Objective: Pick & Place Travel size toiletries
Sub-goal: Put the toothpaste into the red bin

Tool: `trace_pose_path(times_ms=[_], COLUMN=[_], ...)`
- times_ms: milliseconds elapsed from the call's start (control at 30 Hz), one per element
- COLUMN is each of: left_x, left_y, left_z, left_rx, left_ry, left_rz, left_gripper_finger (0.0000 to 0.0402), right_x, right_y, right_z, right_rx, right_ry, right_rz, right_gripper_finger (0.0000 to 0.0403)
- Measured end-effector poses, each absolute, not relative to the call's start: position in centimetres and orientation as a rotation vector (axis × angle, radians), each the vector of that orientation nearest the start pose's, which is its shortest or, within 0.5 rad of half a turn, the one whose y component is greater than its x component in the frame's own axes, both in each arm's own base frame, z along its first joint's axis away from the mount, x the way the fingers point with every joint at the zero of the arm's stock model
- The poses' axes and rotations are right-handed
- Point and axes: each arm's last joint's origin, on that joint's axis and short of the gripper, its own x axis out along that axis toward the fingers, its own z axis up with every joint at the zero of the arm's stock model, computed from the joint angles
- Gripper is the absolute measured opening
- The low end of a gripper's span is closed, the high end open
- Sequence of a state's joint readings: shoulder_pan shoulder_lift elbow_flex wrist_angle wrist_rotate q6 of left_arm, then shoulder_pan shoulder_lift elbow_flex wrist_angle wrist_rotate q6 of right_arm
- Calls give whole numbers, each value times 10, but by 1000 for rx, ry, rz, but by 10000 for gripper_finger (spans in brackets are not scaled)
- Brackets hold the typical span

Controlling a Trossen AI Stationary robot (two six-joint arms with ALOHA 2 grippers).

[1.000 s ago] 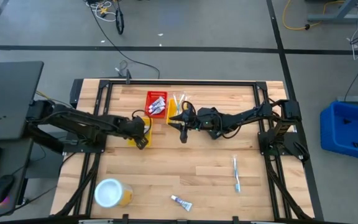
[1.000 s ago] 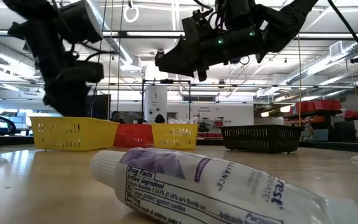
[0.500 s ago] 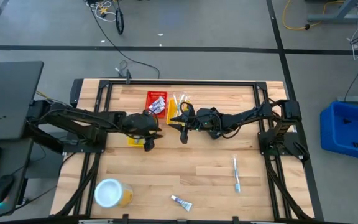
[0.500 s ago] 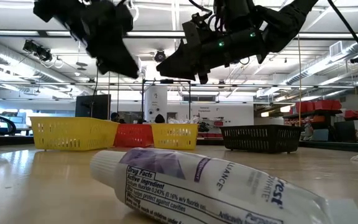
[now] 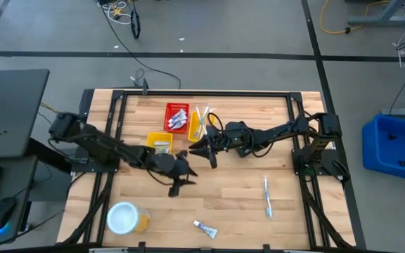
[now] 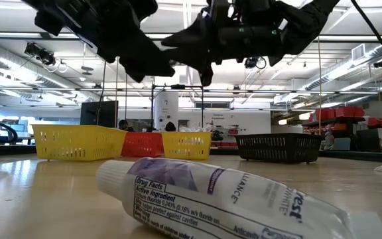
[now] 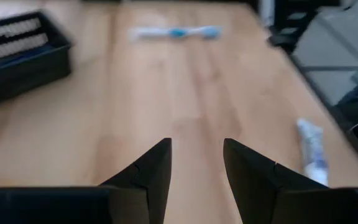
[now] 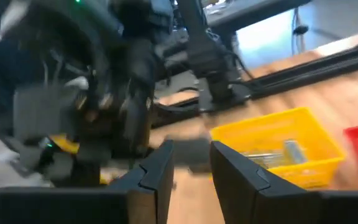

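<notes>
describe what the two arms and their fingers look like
Both arms are dark, jointed links with cables along them. The left gripper has two black, wedge-shaped fingers tapering to blunt tips. The right gripper has the same dark finger pair; a small green light glows on its arm in the low view.

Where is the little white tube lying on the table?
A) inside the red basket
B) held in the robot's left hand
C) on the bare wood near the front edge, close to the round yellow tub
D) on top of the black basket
C: in the high view the white tube lies loose on the bare wood by the front edge, not far from the round yellow tub; the left hand is empty.
</notes>
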State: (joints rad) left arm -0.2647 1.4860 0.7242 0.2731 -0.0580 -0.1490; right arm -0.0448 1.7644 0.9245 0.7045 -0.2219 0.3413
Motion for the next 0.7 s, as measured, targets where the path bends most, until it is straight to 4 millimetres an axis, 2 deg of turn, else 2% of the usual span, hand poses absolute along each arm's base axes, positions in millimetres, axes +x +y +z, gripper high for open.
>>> trace_pose_path(times_ms=[200,433,600,700], left_x=[304,299,295,303], left_y=[-106,-132,-146,-153], left_z=[181,169,173,187], left_rx=[-132,-154,-102,-95], left_ry=[402,427,396,415], left_rz=[-326,-387,-343,-352], left_gripper_finger=[155,155,160,170], right_x=[373,371,367,365], right_y=[9,47,74,83], right_z=[216,217,216,216], right_rx=[473,462,436,422], right_ry=[126,141,150,142], right_rz=[280,372,376,340], right_gripper_finger=[106,103,101,99])
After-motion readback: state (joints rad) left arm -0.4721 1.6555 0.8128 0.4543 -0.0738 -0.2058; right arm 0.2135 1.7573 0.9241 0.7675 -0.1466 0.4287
